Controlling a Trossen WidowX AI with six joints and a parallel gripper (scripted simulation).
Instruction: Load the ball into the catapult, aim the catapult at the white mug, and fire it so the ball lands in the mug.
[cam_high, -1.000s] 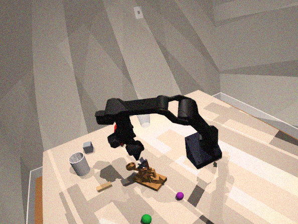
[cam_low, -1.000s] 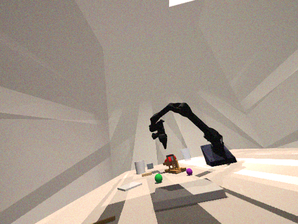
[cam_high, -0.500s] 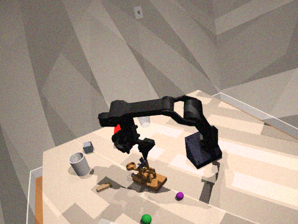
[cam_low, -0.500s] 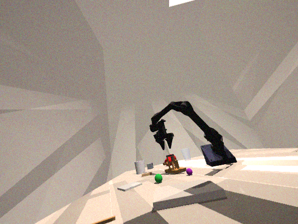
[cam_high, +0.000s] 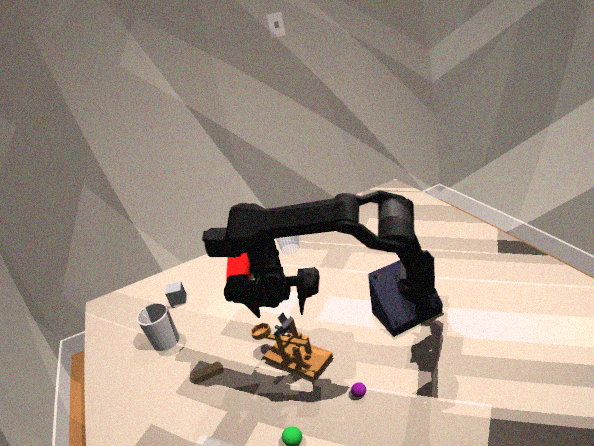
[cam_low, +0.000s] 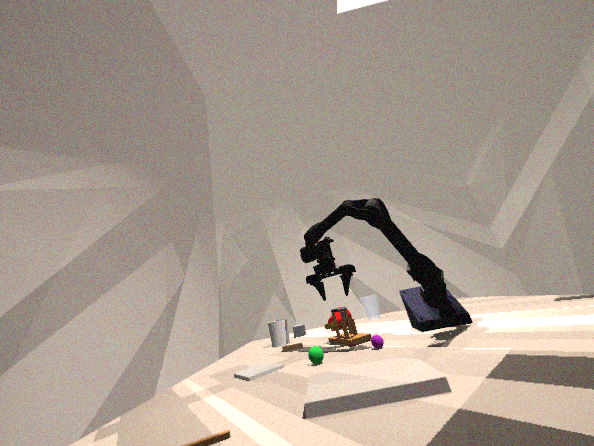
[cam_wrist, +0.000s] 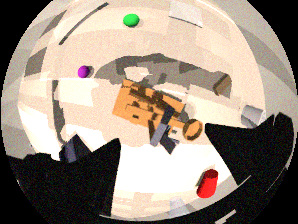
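Note:
My gripper (cam_high: 280, 314) (cam_low: 335, 297) (cam_wrist: 165, 135) is open and empty, fingers pointing down above the catapult. The wooden catapult (cam_high: 320, 357) (cam_low: 350, 340) (cam_wrist: 120, 102) stands on the table; its round cup (cam_high: 261, 325) (cam_wrist: 192, 129) points towards the grey-white mug's side and looks empty. A purple ball (cam_high: 358, 389) (cam_low: 377, 341) (cam_wrist: 83, 71) lies beside the catapult base. A green ball (cam_high: 292, 436) (cam_low: 316, 355) (cam_wrist: 131, 20) lies farther off. A grey-white mug (cam_high: 159, 330) (cam_low: 279, 333) (cam_wrist: 252, 115) stands upright. A paler whitish cup (cam_high: 288, 244) (cam_low: 371, 306) stands at the back.
A red cup (cam_high: 237, 265) (cam_wrist: 207, 184) is behind the catapult. A grey cube (cam_high: 176, 295) (cam_low: 299, 330) is near the grey-white mug. A wooden block (cam_high: 206, 372) (cam_low: 292, 347) (cam_wrist: 222, 84), a pale slab (cam_low: 258, 371) (cam_wrist: 185, 13) and a long grey bar (cam_low: 377, 395) lie on the table.

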